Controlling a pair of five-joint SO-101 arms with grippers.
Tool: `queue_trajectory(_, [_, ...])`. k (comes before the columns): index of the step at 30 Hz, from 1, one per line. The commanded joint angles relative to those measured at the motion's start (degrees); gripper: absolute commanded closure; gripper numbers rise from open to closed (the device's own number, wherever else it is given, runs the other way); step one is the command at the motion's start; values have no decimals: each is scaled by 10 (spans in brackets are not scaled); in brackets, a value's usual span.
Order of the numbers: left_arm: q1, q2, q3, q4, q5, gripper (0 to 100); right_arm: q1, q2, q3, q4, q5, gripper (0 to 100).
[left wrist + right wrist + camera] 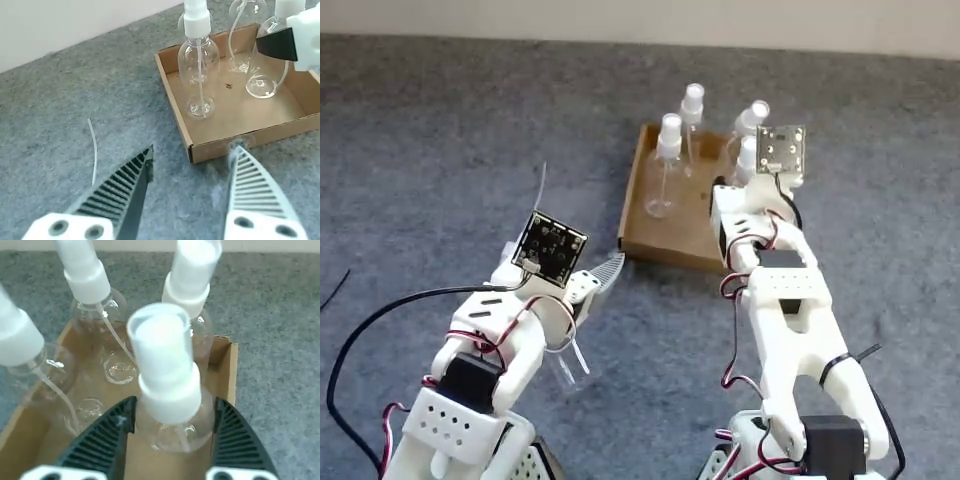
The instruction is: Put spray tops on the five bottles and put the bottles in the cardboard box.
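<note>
Spray bottles, clear, four, each carrying a white spray top, all standing upright inside the cardboard box

- Front-right bottle: standing in the box near its right-hand wall, on the side closest to the arms. The right gripper is part open around it near the neck, one ribbed black finger on each side. Its spray top is rising between the fingers toward the wrist camera.
- Front-left bottle: standing near the box's left wall, its dip tube showing through the clear body in the left wrist view.
- Rear-left bottle and rear-right bottle: standing along the far end of the box, just behind the other two.
- Cardboard box: a shallow open tray, lying on the grey carpet ahead of both arms, its brown floor showing between the bottles.
- Left gripper: hanging low over the carpet just short of the box's near-left corner, fingers spread wide and holding nothing.
- Thin white tube: lying loose on the carpet, left of the box and apart from it
</note>
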Motion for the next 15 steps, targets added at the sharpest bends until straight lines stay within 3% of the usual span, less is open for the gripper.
queue_trajectory(1, [-8, 1, -7, -17, 3, 773, -6, -6, -4, -12, -3, 845])
queue_trajectory(8, [-8, 1, -7, -17, 3, 773, -22, -10, -7, 44, -3, 747])
queue_trajectory(15, [-28, 1, -9, -17, 3, 773, -28, -11, -7, 44, -3, 741])
